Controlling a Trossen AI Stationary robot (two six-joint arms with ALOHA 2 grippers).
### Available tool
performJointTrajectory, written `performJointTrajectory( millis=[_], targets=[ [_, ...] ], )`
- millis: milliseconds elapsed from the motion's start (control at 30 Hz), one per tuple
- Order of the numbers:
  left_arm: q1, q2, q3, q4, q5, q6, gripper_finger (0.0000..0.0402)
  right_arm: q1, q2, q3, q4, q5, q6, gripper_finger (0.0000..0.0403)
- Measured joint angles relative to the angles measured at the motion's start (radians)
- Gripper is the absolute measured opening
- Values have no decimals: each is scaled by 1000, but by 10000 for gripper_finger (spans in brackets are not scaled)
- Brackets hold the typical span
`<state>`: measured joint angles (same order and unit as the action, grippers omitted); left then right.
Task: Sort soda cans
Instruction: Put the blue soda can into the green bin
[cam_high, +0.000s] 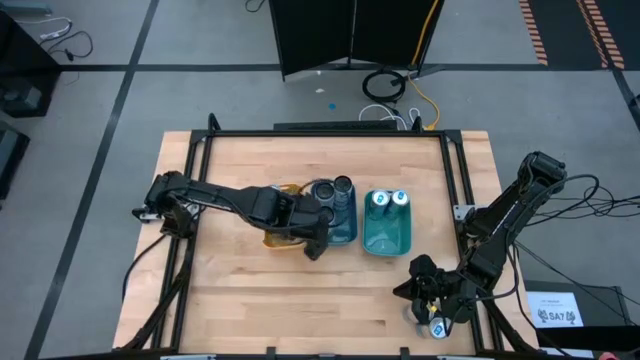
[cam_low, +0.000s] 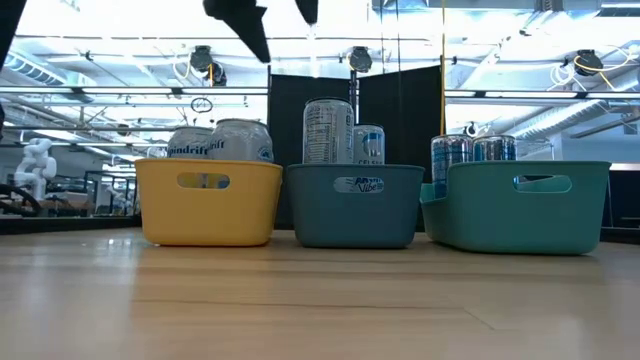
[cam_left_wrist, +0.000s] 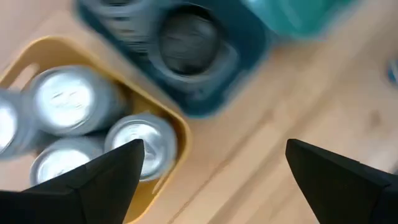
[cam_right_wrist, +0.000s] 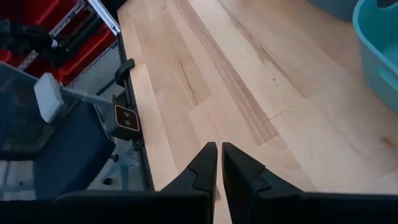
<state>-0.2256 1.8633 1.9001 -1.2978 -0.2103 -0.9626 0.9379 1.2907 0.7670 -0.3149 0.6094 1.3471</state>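
Observation:
Several silver cans (cam_left_wrist: 68, 99) stand upright in the yellow tray (cam_left_wrist: 180, 134). Dark cans (cam_high: 333, 190) stand in the dark teal tray (cam_high: 345, 228), and two blue-topped cans (cam_high: 389, 199) in the light teal tray (cam_high: 387, 240). In the low view the yellow tray (cam_low: 208, 205), the dark teal tray (cam_low: 352, 210) and the light teal tray (cam_low: 520, 205) stand in a row. My left gripper (cam_left_wrist: 214, 180) hangs open and empty above the yellow tray's near right corner. My right gripper (cam_right_wrist: 219, 163) is shut and empty, low over the table's near right part.
A small round blue-and-white thing (cam_high: 437, 327), like a can's top, lies by the table's near right corner beside my right arm. Bare wood (cam_high: 250, 300) spreads in front of the trays. A clamp (cam_right_wrist: 126, 118) sits on the table's edge.

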Motion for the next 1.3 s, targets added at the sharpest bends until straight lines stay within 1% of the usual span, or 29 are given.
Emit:
performJointTrajectory(
  millis=[100,167,367,500,633,767,833,933,1000,1067,1200,1300],
  targets=[
    [-10,0,15,7,63,177,400,-3,0,0,1,6,45,15],
    [-17,0,17,7,75,257,400,-3,0,0,2,34,80,15],
    [-40,0,17,7,77,400,400,-24,0,6,-3,104,149,15],
    [-59,0,17,7,76,433,400,-60,0,37,-3,112,140,10],
    [-78,0,17,7,57,520,400,-102,0,72,-6,127,111,1],
    [-101,0,8,11,46,595,400,-145,0,116,-40,121,108,0],
    [-115,1,4,9,45,648,400,-161,0,156,-90,111,108,0],
    [-134,1,4,25,42,697,400,-190,20,257,-218,72,116,0],
    [-144,1,-7,75,37,727,400,-207,52,343,-348,43,132,0],
    [-150,1,-38,122,37,772,400,-228,101,447,-479,-15,146,0],
    [-156,1,-120,141,42,811,400,-261,230,657,-776,-223,198,0],
    [-156,0,-211,169,53,811,400,-270,315,768,-943,-381,240,0]
  ],
)
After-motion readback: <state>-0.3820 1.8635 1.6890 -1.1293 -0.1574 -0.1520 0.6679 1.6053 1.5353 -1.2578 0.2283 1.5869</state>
